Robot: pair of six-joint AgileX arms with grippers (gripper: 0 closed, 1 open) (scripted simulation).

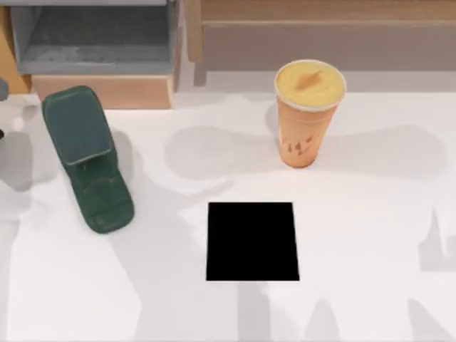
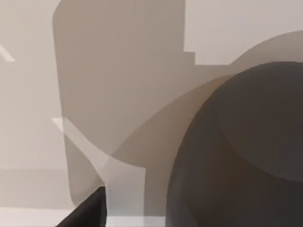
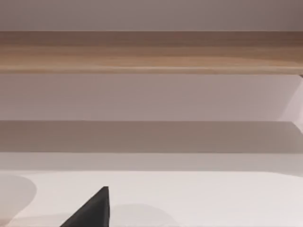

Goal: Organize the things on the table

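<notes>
Bench (image 1: 370, 235) of plain matte white, seen from above, carrying three items. Toward the back, right of centre, stands a tall paper cup (image 1: 308, 114): a tapered orange cone, upright, with a round yellow top ringed by a pale rim and small dark marks printed low on its side. Well apart from it, near the front centre, lies a flat black mat (image 1: 252, 241), nearly square, with crisp edges and no visible texture. At the left side rests a dark green phone stand (image 1: 87, 157), rounded and smooth, with a slanted upper panel edged in a pale line and a longer foot reaching toward the front. Behind the bench runs a shelf unit (image 1: 107, 43) of light wood with a grey recess (its long wooden board (image 3: 151, 52) also shows in the right wrist view, above a pale surface). Left wrist view: soft overlapping shadows and a large dark rounded form close to the lens, which I cannot identify. A black wedge sits at the lower edge of each wrist view; whether either end effector is spread or pressed together I cannot tell.
</notes>
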